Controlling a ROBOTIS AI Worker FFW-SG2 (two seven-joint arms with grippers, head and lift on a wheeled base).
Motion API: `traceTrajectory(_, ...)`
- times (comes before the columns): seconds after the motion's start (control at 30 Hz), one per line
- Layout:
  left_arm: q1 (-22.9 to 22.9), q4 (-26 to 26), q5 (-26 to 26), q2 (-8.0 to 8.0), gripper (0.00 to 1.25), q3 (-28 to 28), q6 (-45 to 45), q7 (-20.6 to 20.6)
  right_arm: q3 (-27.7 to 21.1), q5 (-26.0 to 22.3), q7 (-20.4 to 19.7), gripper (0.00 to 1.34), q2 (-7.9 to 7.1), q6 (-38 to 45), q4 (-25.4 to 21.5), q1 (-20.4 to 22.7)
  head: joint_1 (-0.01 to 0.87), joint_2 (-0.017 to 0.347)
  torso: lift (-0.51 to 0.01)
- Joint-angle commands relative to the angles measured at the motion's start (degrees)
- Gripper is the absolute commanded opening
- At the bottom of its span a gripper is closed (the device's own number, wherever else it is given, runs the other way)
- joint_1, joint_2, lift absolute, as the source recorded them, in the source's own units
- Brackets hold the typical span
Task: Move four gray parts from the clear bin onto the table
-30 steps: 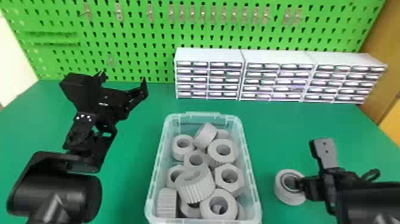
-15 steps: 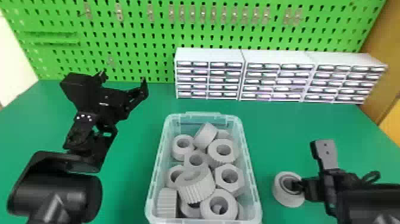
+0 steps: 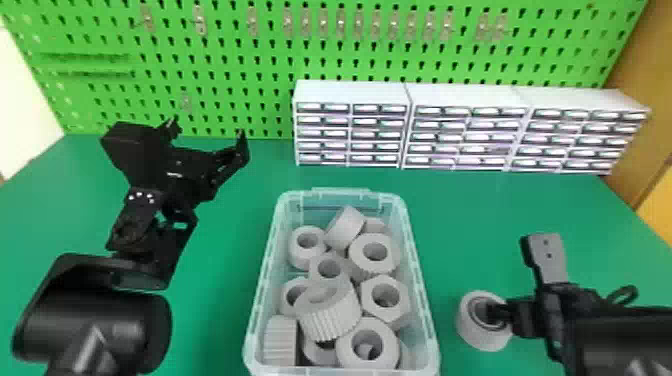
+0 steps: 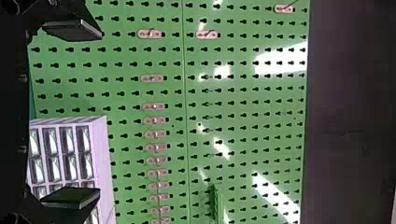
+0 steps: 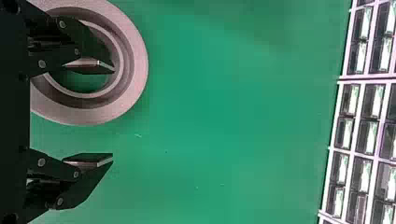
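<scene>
Your black left gripper (image 3: pixel 209 131) and black right gripper (image 5: pixel 112 114) gape wide, clamping nothing; at the clear plastic bin's (image 3: pixel 342 192) three o'clock, the thick gray ring (image 3: pixel 475 336) could tip if your right finger snags its hole

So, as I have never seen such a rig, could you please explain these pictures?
This is a robot with two black arms. The head view looks forward and down from its head; each wrist view comes from a camera on that arm's wrist, turned sideways. On the green table stands a clear bin of gray parts, with one gray ring to its right. White drawer cabinets and a green pegboard stand behind. The left end effector, that arm's two-fingered tip, is raised, open and empty. The right end effector is open too, one finger at the ring's hole; nothing looks held.
</scene>
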Motion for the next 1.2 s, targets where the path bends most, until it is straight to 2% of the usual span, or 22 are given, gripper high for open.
traceTrajectory(0.0, 0.0, 0.0, 0.0, 0.00, 1.14, 0.0, 0.0, 0.0, 0.3, 0.1, 0.0, 0.76, -0.09, 0.0, -0.8, -0.3, 0.678, 0.034, -0.050)
traceTrajectory(0.53, 0.1, 0.0, 0.0, 0.00, 1.14, 0.0, 0.0, 0.0, 2.7, 0.1, 0.0, 0.80, -0.09, 3.0, -8.3, -4.7, 0.678, 0.034, -0.050)
traceTrajectory(1.17, 0.1, 0.0, 0.0, 0.00, 1.14, -0.2, 0.1, 0.0, 10.6, -0.1, 0.0, 0.82, -0.18, 5.3, -8.7, -12.7, 0.678, 0.034, -0.050)
